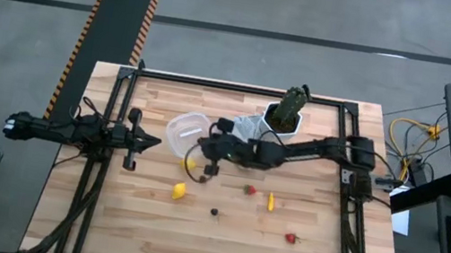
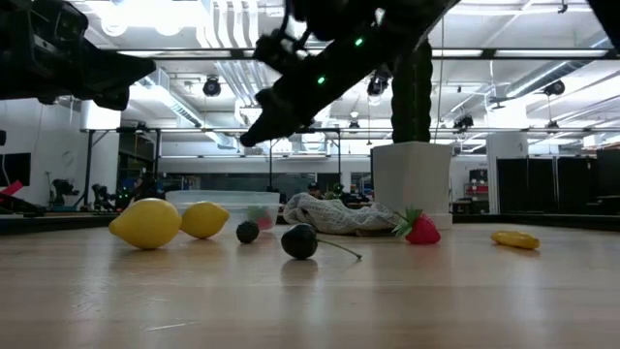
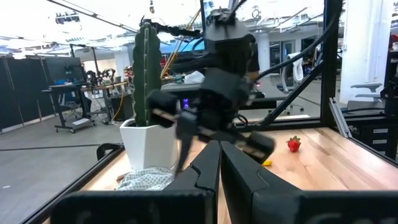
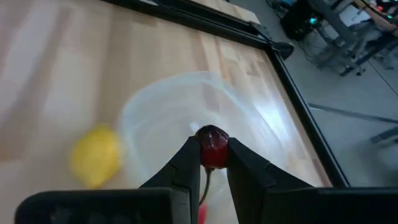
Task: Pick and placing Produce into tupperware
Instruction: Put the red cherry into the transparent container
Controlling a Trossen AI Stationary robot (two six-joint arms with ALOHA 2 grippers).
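Note:
My right gripper (image 4: 212, 155) is shut on a dark red cherry-like piece (image 4: 212, 144) and hangs over the clear tupperware (image 4: 186, 118), which stands on the table at centre left (image 1: 186, 131). Two yellow lemons (image 1: 190, 165) (image 1: 179, 191) lie just near of it. A dark piece with a stem (image 2: 299, 240), strawberries (image 1: 250, 189) (image 1: 290, 238) and a thin yellow-orange piece (image 1: 270, 201) lie on the wood. My left gripper (image 1: 150, 142) is shut and empty, left of the tupperware. My right gripper pinches the dark red piece's two sides (image 4: 205, 149) between its two fingers, at their free ends. The piece's thin stem (image 4: 206, 183) hangs down between the fingers. The fingers slant down from the table's right side. The piece is lifted clear, above the tupperware's opening.
The green cactus (image 1: 293, 101) in its white pot (image 2: 412, 179) stands at the far middle, with a grey cloth (image 1: 248, 127) beside it and just right of the tupperware. A black frame (image 1: 241, 86) runs along the table's edges. Bare wood lies toward the near edge.

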